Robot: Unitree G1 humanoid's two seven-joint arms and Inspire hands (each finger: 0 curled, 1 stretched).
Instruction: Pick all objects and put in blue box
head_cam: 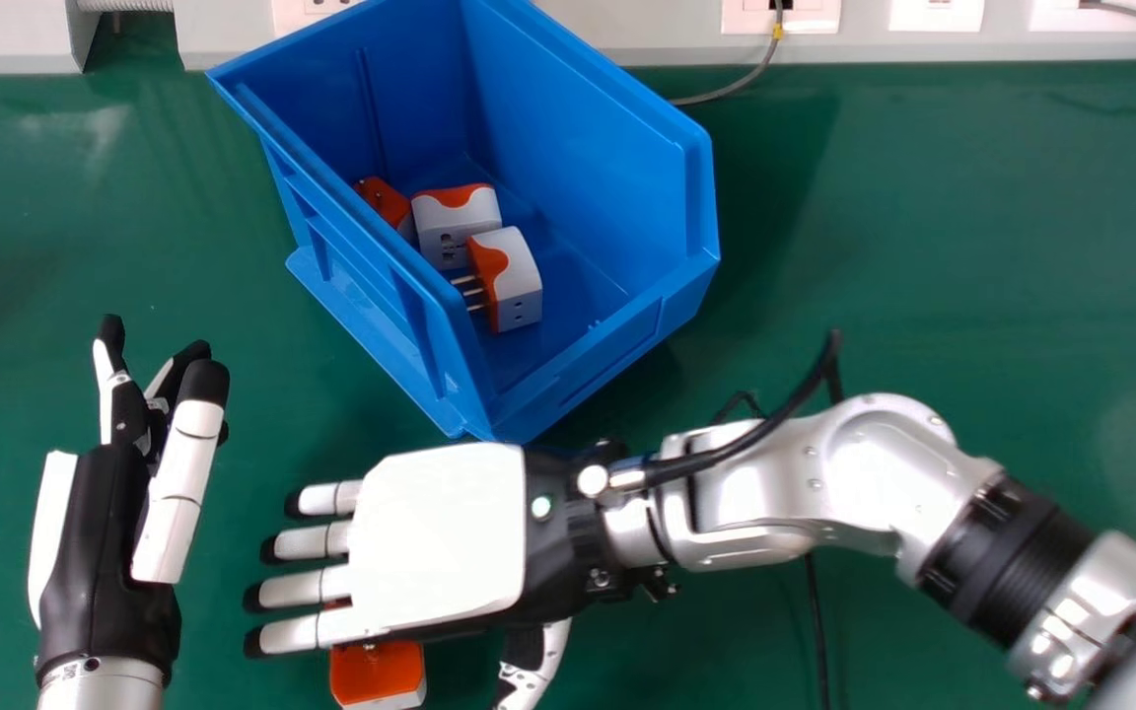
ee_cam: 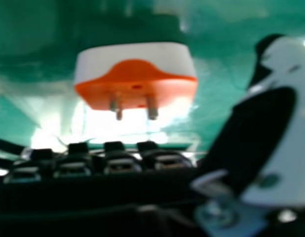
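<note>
The right hand (head_cam: 440, 542), fingers straight, is above the green table in front of the blue box (head_cam: 578, 365), palm down. Partly under its fingers lies an orange and white plug adapter (head_cam: 378, 673). In the right hand view that adapter (ee_cam: 137, 79) stands apart from the right hand (ee_cam: 120, 163), its metal pins showing, with the thumb at the right. Three more adapters rest inside the box: an orange one (head_cam: 386, 202), a white and orange one (head_cam: 455, 217) and another (head_cam: 514, 281). At the left the left hand (head_cam: 95, 552) is raised with relaxed fingers, holding nothing.
A grey panel with sockets (head_cam: 647, 25) runs along the table's back edge, with a grey cable hanging behind the box. Black cables (head_cam: 775, 424) run along the right arm. Green table surface (head_cam: 972, 247) extends right of the box.
</note>
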